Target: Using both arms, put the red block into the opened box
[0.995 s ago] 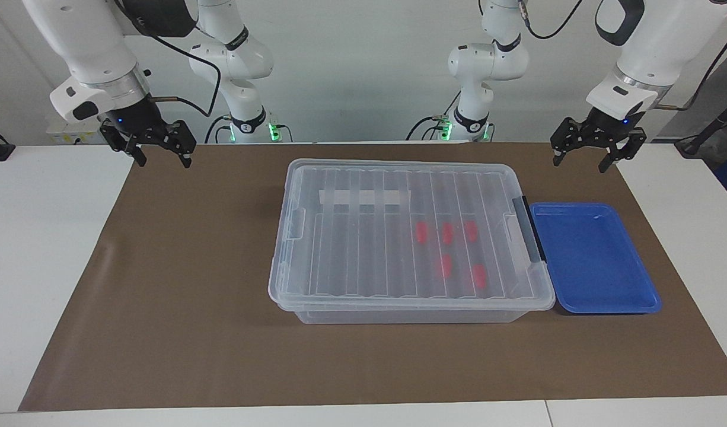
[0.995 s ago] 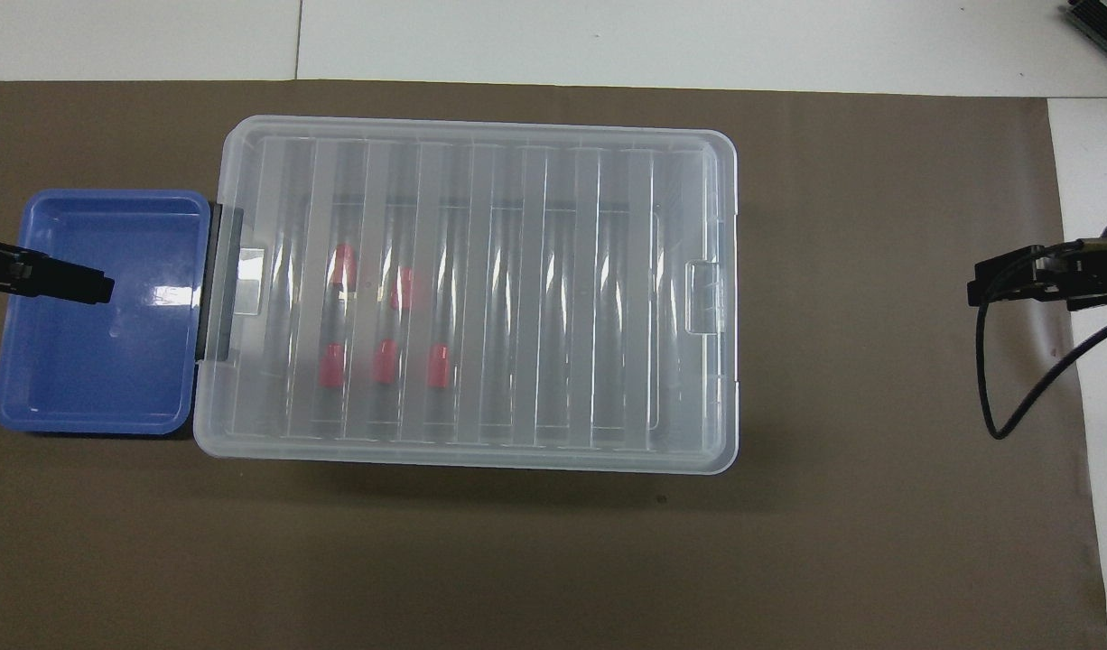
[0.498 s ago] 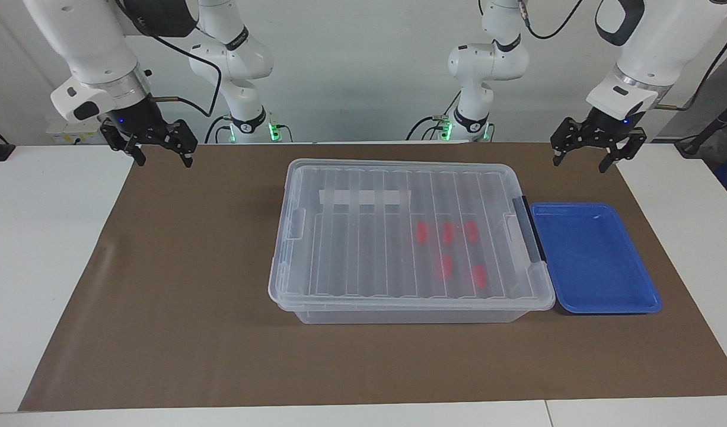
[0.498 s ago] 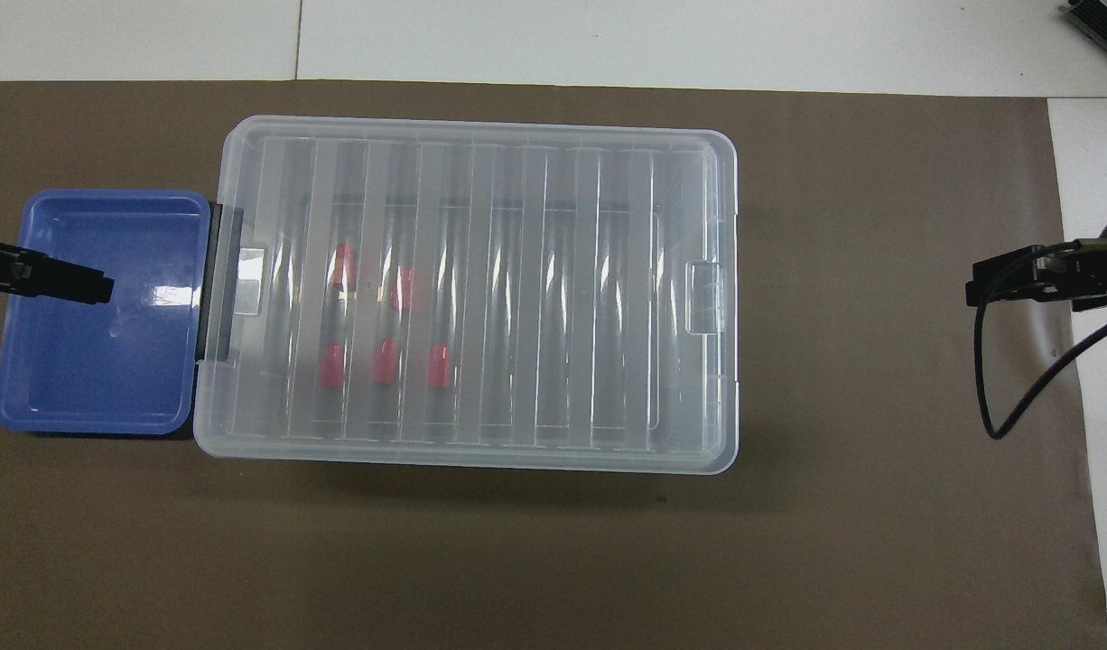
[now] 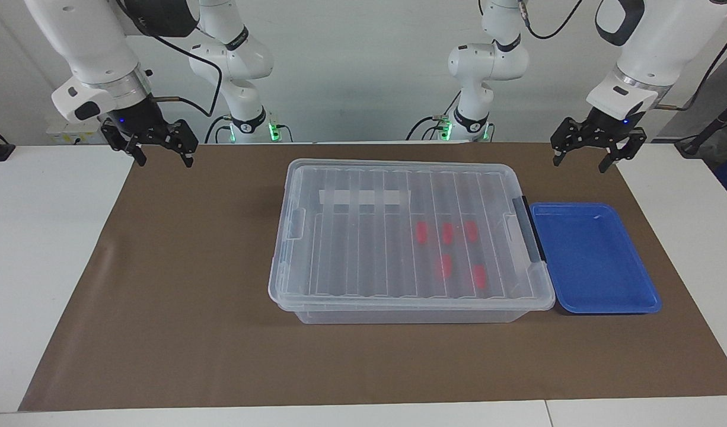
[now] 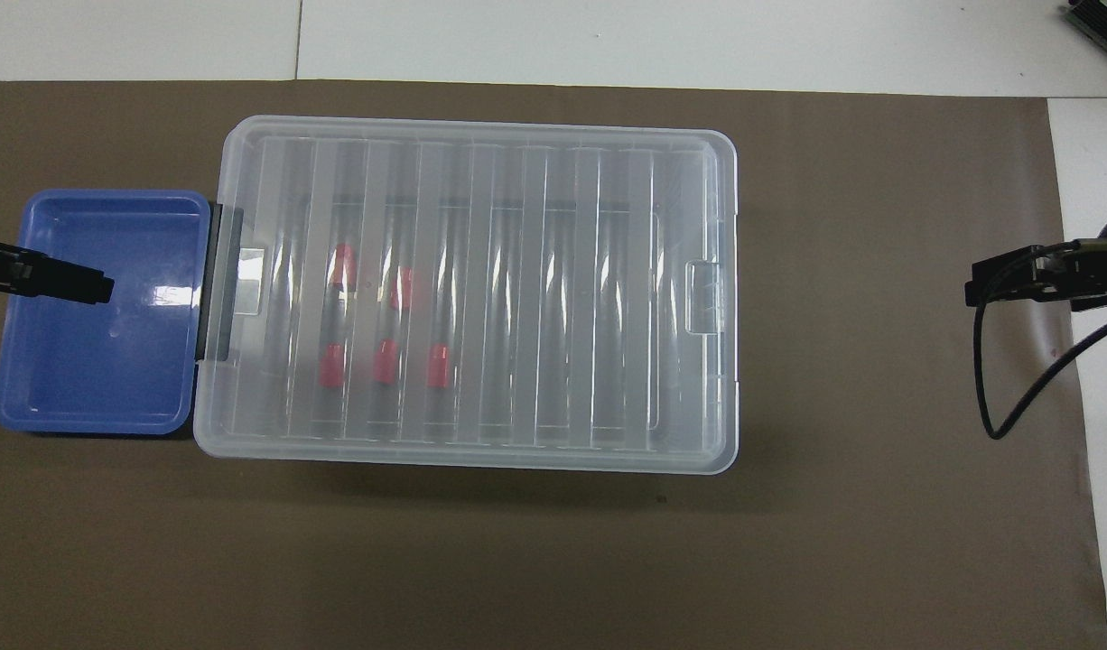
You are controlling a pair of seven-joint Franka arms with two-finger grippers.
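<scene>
Five red blocks lie on the floor of the box, seen through its ribbed clear lid — the lid is on and covers the whole box. They sit in the half of the box toward the left arm's end of the table: three in a row nearer the robots, two in a row farther from them. Each block's long axis runs across the box's short way, pointing toward and away from the robots, parallel to the lid's ribs. None touches a gripper; both grippers are well apart from the blocks.

The box stands mid-mat with its long side running between the two arms' ends, its dark grey handle at the left arm's end. Touching that end lies the blue tray.

The left gripper hangs in the air over the blue tray, fingers spread apart, holding nothing. The right gripper hangs likewise over the mat near the middle of its own end — fingers apart, empty.
</scene>
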